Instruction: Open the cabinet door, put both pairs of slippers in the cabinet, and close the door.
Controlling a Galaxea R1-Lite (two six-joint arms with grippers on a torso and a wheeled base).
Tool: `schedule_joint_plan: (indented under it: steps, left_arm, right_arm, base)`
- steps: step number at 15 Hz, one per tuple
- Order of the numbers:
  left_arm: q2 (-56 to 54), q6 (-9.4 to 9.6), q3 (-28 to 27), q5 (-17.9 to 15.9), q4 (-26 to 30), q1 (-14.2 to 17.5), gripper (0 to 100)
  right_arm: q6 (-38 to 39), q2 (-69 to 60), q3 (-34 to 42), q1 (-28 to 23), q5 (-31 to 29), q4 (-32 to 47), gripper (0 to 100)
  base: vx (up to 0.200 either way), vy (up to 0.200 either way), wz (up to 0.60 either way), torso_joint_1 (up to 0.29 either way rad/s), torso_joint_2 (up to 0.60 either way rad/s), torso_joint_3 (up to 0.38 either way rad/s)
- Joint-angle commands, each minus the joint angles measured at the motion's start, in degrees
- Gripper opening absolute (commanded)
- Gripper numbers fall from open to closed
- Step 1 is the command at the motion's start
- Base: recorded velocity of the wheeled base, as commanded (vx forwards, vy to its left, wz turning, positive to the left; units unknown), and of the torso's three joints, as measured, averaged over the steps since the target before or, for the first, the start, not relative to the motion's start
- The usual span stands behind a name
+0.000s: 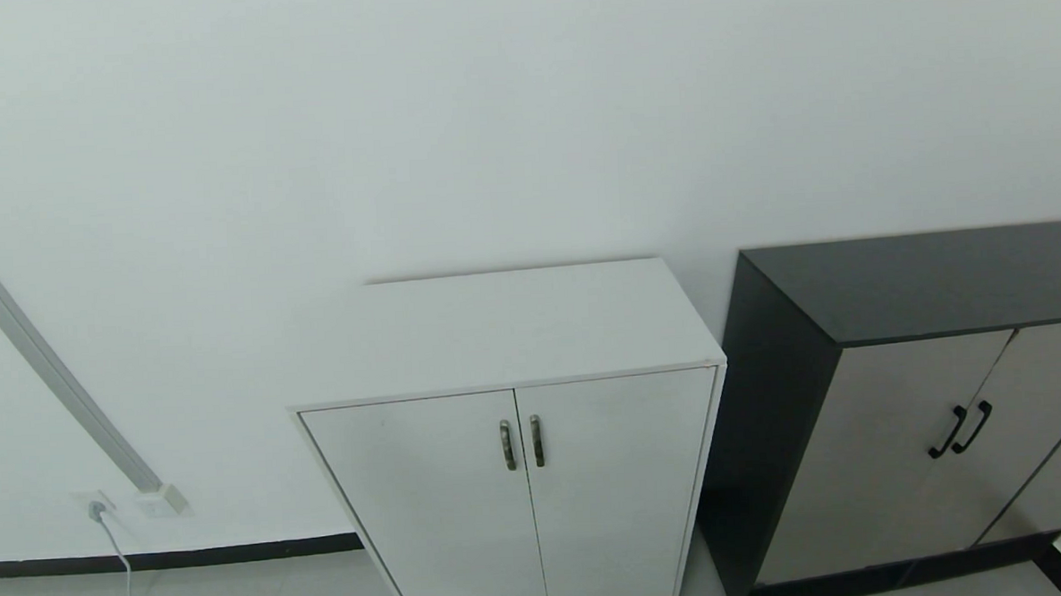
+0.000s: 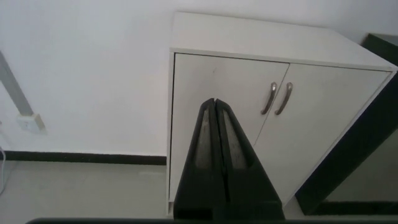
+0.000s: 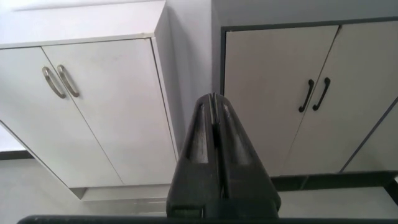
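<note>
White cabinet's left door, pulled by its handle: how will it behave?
The door probably swings as a rigid panel: its handle sits at the inner edge, so hinges are likely outboard. The handle looks like smooth metal, possibly slippery. The cabinet looks low and wide, but a hard pull might still rock it.

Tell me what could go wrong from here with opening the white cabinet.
1. On the white cabinet, the left handle and right handle sit close together, so a grab might catch both.
2. The left end effector and right end effector are shut; unopened, they cannot hook a handle.
3. The black cabinet stands right beside, possibly crowding the arm.
</note>
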State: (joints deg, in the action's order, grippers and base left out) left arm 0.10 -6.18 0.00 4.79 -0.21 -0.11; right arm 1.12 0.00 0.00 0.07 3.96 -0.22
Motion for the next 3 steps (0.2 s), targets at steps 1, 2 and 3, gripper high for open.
schedule_joint_plan:
  steps: [1,2,3]
  left_arm:
    - [-0.01,-0.06,0.0,0.04,-0.06,0.02,0]
    - [-0.01,0.03,-0.09,0.04,-0.06,-0.07,0]
    - [-0.01,-0.06,0.0,0.04,-0.06,0.02,0]
  right_arm:
    - [-0.15,0.09,0.0,0.01,0.08,0.04,0]
    - [-0.33,0.09,0.0,0.01,0.08,0.04,0]
    - [-0.42,0.0,0.0,0.01,0.17,0.04,0]
  base:
    - [0.0,0.0,0.0,0.0,0.0,0.0]
    - [0.0,0.0,0.0,0.0,0.0,0.0]
    - [0.0,0.0,0.0,0.0,0.0,0.0]
